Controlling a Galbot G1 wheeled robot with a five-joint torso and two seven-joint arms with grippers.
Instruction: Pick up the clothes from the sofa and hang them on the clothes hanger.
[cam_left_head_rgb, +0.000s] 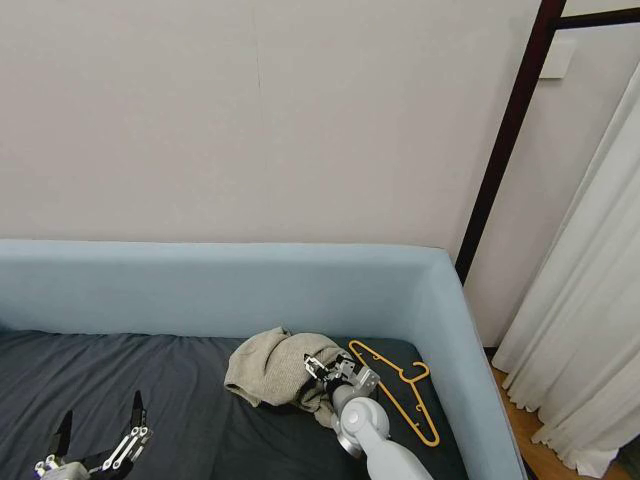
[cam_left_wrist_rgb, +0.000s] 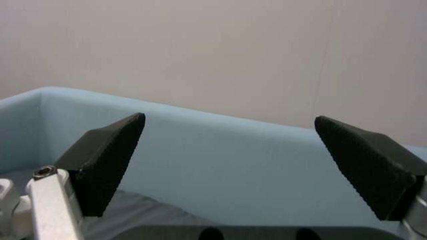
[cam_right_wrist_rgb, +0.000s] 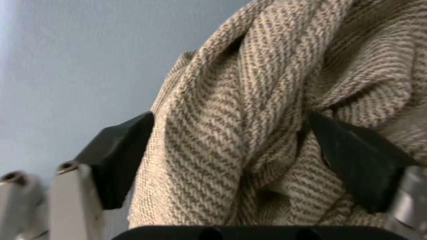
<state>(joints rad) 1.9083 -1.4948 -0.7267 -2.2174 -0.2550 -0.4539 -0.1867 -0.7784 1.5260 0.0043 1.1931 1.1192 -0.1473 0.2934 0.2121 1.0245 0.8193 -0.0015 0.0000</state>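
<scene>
We see the crumpled beige herringbone-knit garment (cam_left_head_rgb: 268, 365) lying in a heap on the dark grey seat cushion (cam_left_head_rgb: 120, 380) of the light blue upholstered sofa (cam_left_head_rgb: 220, 290), towards the sofa's right end and close under its backrest. Just beside it on the right lies an orange clothes hanger (cam_left_head_rgb: 407, 378), flat on the same cushion, with its hook turned towards the sofa's right arm.

Our right claw (cam_left_head_rgb: 322, 372) is down at the right-hand edge of the heap, where the cloth meets the hanger. In the right wrist view this claw (cam_right_wrist_rgb: 230, 120) is released: its two black ribbed pads (cam_right_wrist_rgb: 120, 155) stand wide apart with thick folds of the garment (cam_right_wrist_rgb: 267, 75) bunched between them. The cloth is not pinched.

Our left claw (cam_left_head_rgb: 103, 405) hangs over the bare seat cushion at the left, well apart from the garment. It too is released and grasps nothing. In the left wrist view, between the spread fingers of this claw (cam_left_wrist_rgb: 229, 119), we see the sofa's blue backrest (cam_left_wrist_rgb: 220, 160) and the pale wall behind it.

To the right of the sofa a dark slanting rack pole (cam_left_head_rgb: 505, 140) rises against the off-white wall (cam_left_head_rgb: 250, 120), with a white curtain (cam_left_head_rgb: 580, 330) hanging beyond it.
</scene>
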